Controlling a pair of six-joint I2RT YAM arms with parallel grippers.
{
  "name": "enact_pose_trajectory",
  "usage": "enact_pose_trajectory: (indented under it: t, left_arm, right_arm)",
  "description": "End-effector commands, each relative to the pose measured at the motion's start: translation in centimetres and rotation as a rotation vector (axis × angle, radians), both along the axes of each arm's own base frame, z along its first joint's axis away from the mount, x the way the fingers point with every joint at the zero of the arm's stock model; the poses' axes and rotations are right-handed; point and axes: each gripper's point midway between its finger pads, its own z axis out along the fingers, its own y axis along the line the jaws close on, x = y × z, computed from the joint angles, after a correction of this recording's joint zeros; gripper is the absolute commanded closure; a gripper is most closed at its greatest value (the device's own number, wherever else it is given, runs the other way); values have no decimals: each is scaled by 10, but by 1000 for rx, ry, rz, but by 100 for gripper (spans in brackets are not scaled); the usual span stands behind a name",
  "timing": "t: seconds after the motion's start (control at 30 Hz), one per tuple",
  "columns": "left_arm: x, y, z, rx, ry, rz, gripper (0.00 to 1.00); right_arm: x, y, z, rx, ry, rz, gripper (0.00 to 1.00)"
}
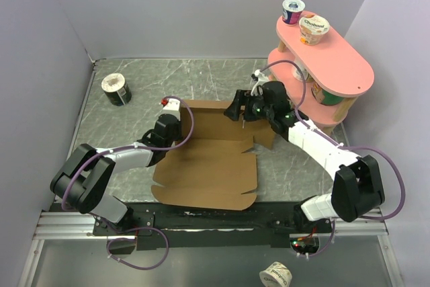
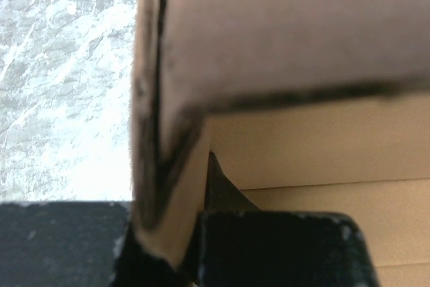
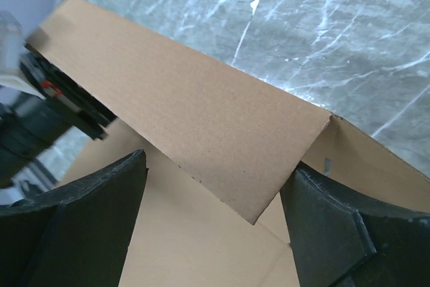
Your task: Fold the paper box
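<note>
Nearest me, below the mounting rail (image 1: 201, 223), a white cup (image 1: 277, 275) lies on its side on a grey surface, well apart from the work. Past the rail comes the desk (image 1: 201, 78), grey with pale veins. On it, between my two arms, is the paper box (image 1: 208, 166): its big front panel lies flat with a scalloped near edge, and its back wall stands upright along the far side. My left hand (image 1: 176, 119) is clamped tight on the left end of that wall, and the left wrist view shows the cardboard edge pinched between the black fingers (image 2: 282, 247). My right hand (image 3: 216, 166) is spread wide at the right end, one finger on each side of a slanting flap (neither touches it, as far as I can tell). Purple cables (image 1: 193, 120) loop off both wrists, the left one hanging just over the box's left corner.

Farther off on the left, a round black-and-white tub (image 1: 116, 89) stands upright on the desk, well apart from the box. At the far right stands a pink shelf (image 1: 349, 65) with two tiers on wooden legs, just beside my right forearm. Its top tier carries two yogurt cups (image 1: 293, 11), near each other. The lower tier holds a green pot (image 1: 329, 95), mostly hidden under the top board. Plain lilac walls (image 1: 201, 5) close in the left, far and right sides
</note>
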Motion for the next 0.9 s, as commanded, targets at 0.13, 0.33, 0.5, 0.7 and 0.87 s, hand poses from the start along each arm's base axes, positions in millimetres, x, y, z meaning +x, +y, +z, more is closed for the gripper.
enact_pose_trajectory:
  t: [0.13, 0.33, 0.5, 0.7, 0.87]
  left_arm:
    - [-3, -20, 12, -54, -37, -81, 99]
    - [-5, -18, 11, -42, -39, -79, 99]
    - [-4, -15, 9, -20, -44, -54, 99]
    - [-2, -8, 16, -1, -86, 29, 99]
    - [-6, -10, 22, 32, -146, 44, 99]
  right_arm:
    - [12, -18, 29, 193, 39, -179, 14]
    - [15, -24, 30, 331, 83, -218, 13]
    - [15, -16, 31, 413, 142, -218, 15]
    - [6, -10, 18, 491, 248, -234, 18]
    - [7, -9, 12, 517, 276, -252, 32]
